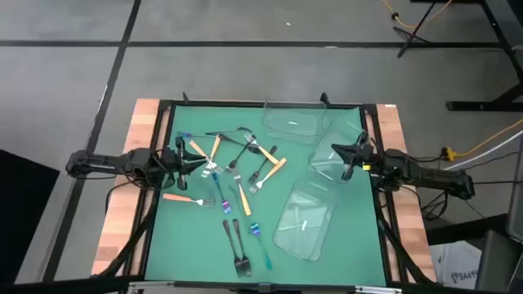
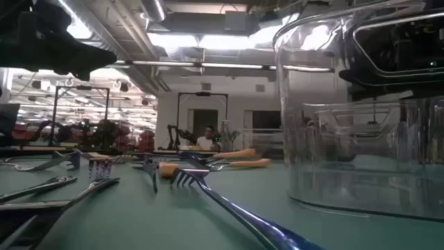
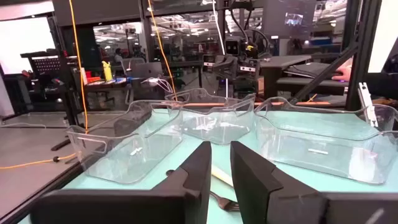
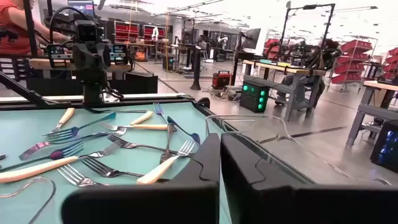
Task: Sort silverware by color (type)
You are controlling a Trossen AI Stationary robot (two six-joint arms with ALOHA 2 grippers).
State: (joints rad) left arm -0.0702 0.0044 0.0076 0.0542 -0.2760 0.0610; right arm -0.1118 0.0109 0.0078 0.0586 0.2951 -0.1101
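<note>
The silverware lies loose on the green mat, left of centre: orange-handled forks, dark forks and shiny blue ones. The right wrist view shows the same forks spread flat. My left gripper hovers level over the pile's left part. Its fingers stand a narrow gap apart with nothing between them. My right gripper hangs over a clear tray at the right. It is shut and holds nothing.
Three clear plastic trays stand on the mat's right half: one at the far edge, one at the right, one toward the near edge. Wooden strips border the mat. A tray wall fills the low view's right.
</note>
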